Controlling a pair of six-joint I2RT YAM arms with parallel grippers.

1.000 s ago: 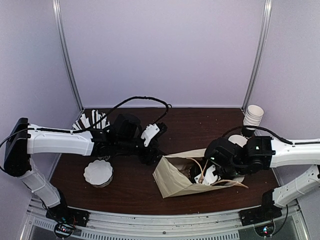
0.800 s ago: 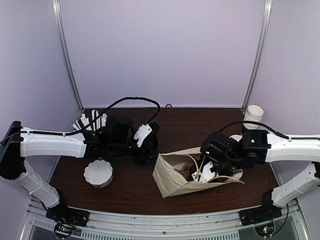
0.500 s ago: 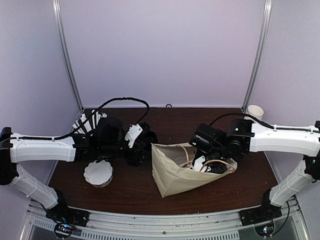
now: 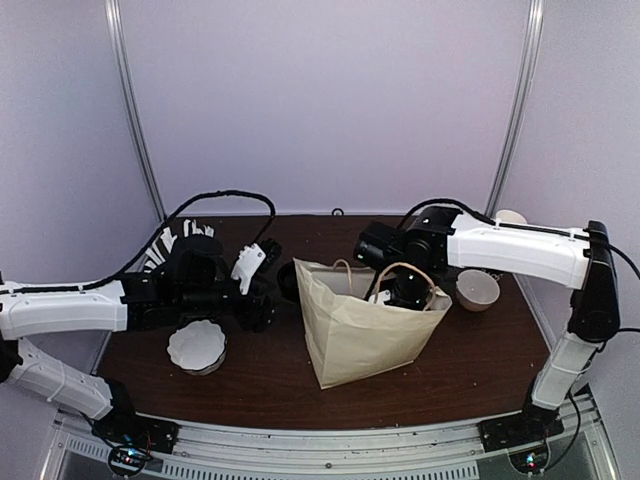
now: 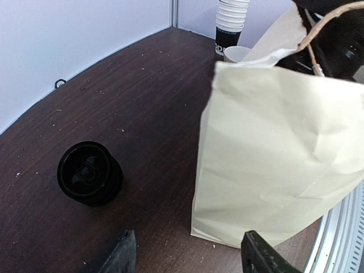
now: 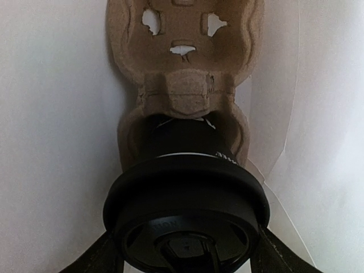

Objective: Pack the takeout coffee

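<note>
The paper bag (image 4: pixel 352 325) stands upright at the table's middle. My right gripper (image 4: pixel 408 292) reaches down into its mouth. In the right wrist view that gripper (image 6: pixel 187 259) is shut on the black domed lid of the takeout coffee (image 6: pixel 185 199), a dark cup seated in a brown pulp carrier (image 6: pixel 185 68) inside the bag. A short stack of black lids (image 5: pixel 89 173) stands on the table left of the bag (image 5: pixel 278 153); from above this stack (image 4: pixel 287 281) sits between the bag and my left gripper (image 4: pixel 266 305). The left gripper (image 5: pixel 190 263) is open, empty, well above the table.
A stack of lidless cups (image 5: pixel 230 25) stands at the back right, with a white cup (image 4: pixel 478 288) lying beside the bag. A pile of white lids (image 4: pixel 197 345) sits front left. Wrapped straws (image 4: pixel 168 240) stand at the back left.
The bag has gone from lying on its side to standing upright as my right arm swung left with it. My left arm drew back to the left.
</note>
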